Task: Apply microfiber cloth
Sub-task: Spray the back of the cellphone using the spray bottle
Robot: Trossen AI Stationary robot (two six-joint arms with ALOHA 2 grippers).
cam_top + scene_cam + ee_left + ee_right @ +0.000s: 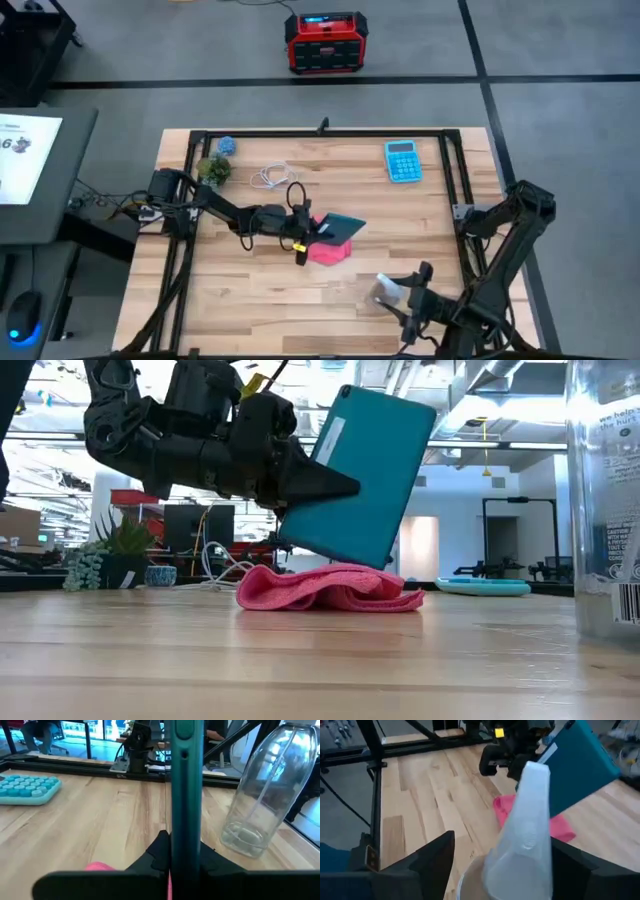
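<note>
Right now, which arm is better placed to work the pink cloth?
Left. The left gripper holds the teal tablet tilted directly above the microfiber cloth. The right gripper sits near the table's front edge, occupied with a clear bottle.

Left gripper (318,232) clamped at table centre; right gripper (392,292) open near front edge.

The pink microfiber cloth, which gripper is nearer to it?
Left. The left gripper, holding a teal tablet tilted over the microfiber cloth, is right beside it. The right gripper is open around a clear bottle nearer the table's front edge, clearly apart.
</note>
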